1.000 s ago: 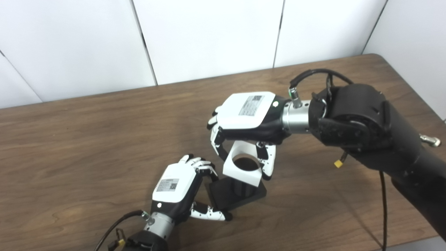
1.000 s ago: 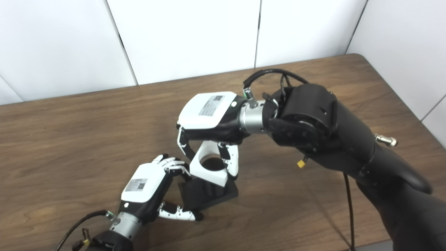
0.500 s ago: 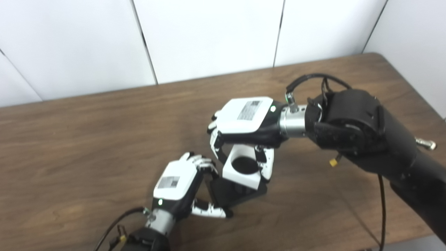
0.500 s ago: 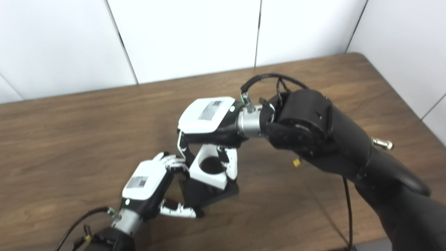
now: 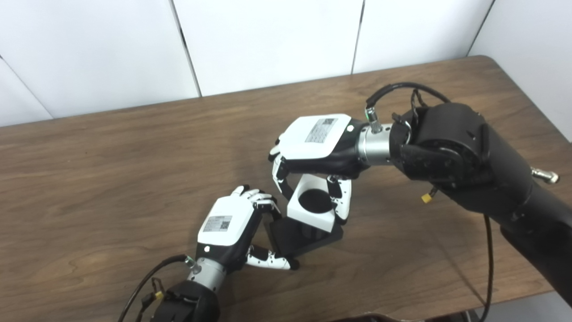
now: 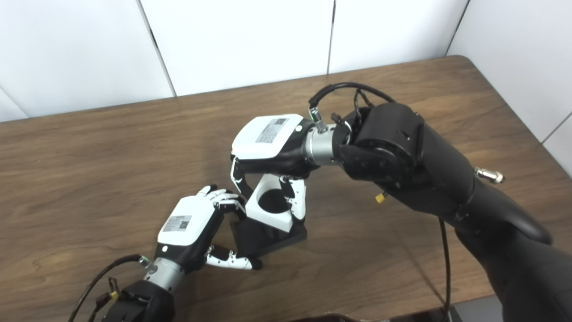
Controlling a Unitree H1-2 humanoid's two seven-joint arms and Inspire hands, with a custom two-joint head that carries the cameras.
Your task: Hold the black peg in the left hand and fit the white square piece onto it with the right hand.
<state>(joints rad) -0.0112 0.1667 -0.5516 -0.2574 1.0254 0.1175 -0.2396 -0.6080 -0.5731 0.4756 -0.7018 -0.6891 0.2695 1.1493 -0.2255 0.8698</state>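
Observation:
The black peg stands on a flat black square base (image 5: 308,238) that rests on the wooden table (image 5: 111,179). My left hand (image 5: 230,232) is shut on the base's left edge, fingers on top and thumb along its front. My right hand (image 5: 315,150) comes from the right, palm down, and is shut on the white square piece (image 5: 313,212). The piece has a round hole and sits around the peg, whose dark top fills the hole. The piece stands a little above the base, slightly tilted. The same scene shows in the right eye view, with the piece (image 6: 270,210) over the base (image 6: 272,237).
White wall panels (image 5: 268,40) stand behind the table's far edge. The table's right edge (image 5: 532,103) runs close to my right forearm (image 5: 469,156). A black cable (image 5: 489,259) hangs from the right arm over the table's front right.
The right hand has lowered the white square piece down over the peg, closer to the black base. The left hand has kept its hold on the base. The camera has shifted slightly.

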